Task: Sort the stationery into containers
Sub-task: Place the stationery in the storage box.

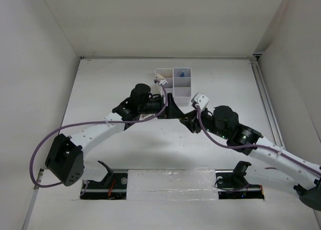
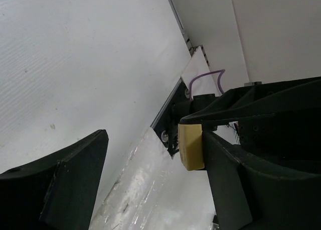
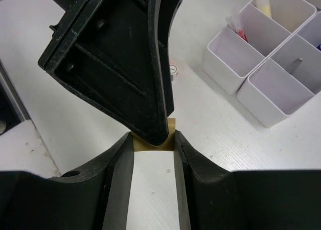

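A white bench [image 1: 100, 89] sits inside white walls [image 1: 30, 49]. A metal rail [image 1: 265, 102] runs along its right edge. A glossy clear strip [image 1: 170, 185] lies across its near edge, wrinkles catching the light.

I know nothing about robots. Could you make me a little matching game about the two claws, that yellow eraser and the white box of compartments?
Things:
1 right gripper
2 left gripper
3 yellow eraser
4 white compartment block

States:
A jaws wide apart
B open-topped, split into square cells
C pinched from both sides
D closed on a small item

Pairs: 1-D, 2-A, 3-C, 4-B
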`<state>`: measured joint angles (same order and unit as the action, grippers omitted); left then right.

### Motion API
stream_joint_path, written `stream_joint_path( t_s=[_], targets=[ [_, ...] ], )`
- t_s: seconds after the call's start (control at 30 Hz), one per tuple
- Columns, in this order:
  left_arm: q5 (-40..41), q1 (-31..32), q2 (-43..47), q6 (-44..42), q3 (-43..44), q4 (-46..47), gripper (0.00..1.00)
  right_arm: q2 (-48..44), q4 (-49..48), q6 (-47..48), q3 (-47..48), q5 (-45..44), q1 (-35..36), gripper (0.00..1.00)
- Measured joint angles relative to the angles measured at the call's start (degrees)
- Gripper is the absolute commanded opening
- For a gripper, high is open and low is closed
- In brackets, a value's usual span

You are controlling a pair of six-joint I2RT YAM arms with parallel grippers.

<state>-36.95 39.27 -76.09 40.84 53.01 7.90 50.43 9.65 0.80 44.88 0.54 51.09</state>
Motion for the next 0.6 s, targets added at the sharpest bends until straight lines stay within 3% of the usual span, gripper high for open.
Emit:
stream_joint_path(
  t_s=[0.17, 0.33, 0.4, 0.6],
  targets=[
    [-2.08, 0.02, 0.0, 0.79, 0.0, 0.7, 0.63, -0.15, -1.2, 0.5, -0.85, 0.33, -0.02, 0.0],
    [-4.07, 0.02, 0.0, 1.9, 0.0, 3.02, 0.43, 0.24, -1.27, 0.52, -0.85, 0.5, -0.02, 0.0],
    [-4.74, 0.02, 0.0, 2.27, 0.0, 3.5, 0.31, 0.28, -1.29, 0.52, -0.85, 0.52, -0.02, 0.0],
    [-7.02, 0.0, -1.27, 2.97, 0.0, 5.27, 0.26, 0.35, -1.31, 0.63, -0.85, 0.39, -0.02, 0.0]
  ],
)
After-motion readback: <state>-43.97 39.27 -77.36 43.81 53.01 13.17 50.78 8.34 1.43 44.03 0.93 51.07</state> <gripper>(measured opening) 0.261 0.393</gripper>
